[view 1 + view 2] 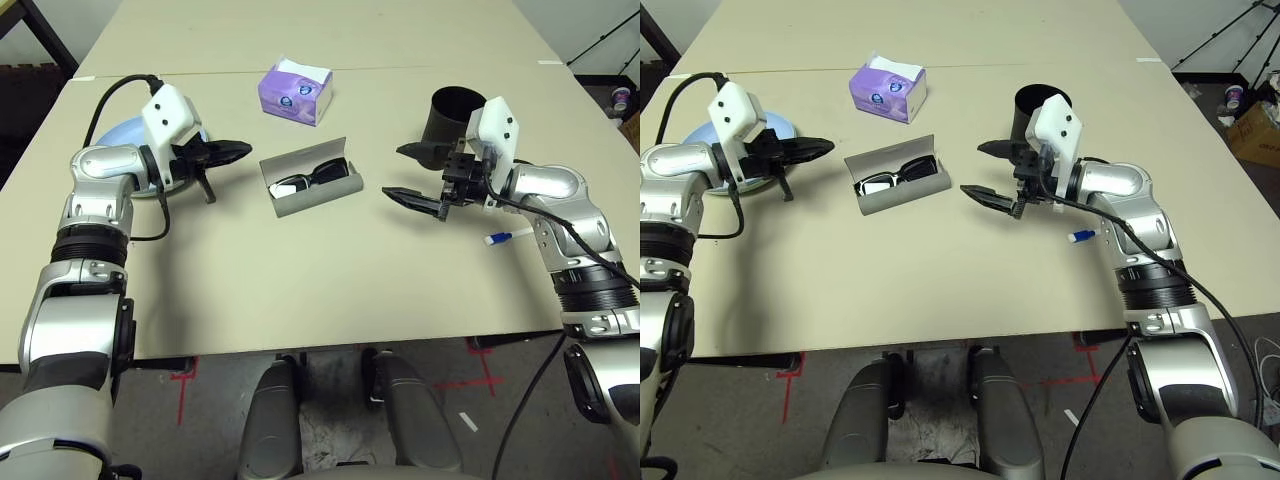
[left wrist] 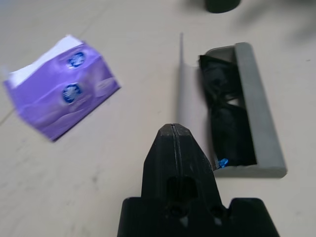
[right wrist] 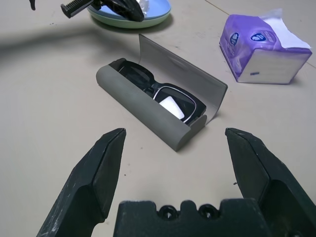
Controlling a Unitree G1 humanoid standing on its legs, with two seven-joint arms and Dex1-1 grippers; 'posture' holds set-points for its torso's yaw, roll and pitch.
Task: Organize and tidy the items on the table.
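A grey glasses case [image 1: 311, 185] lies open at the middle of the table [image 1: 300, 290] with black sunglasses [image 3: 163, 94] inside it. My left gripper [image 1: 246, 150] is shut on nothing and hovers just left of the case, in front of the stacked pale blue and green plates [image 1: 118, 135]. My right gripper [image 1: 392, 172] stands open on the case's right side, and its fingers [image 3: 101, 168] point at the case. Behind the right gripper stands the black cup [image 1: 455, 115]. A white marker pen [image 1: 498, 238] with a blue cap lies by my right forearm.
A purple tissue box [image 1: 295, 90] stands behind the case. A seam between two tabletops runs across just past it. Bare table stretches from the case to the front edge.
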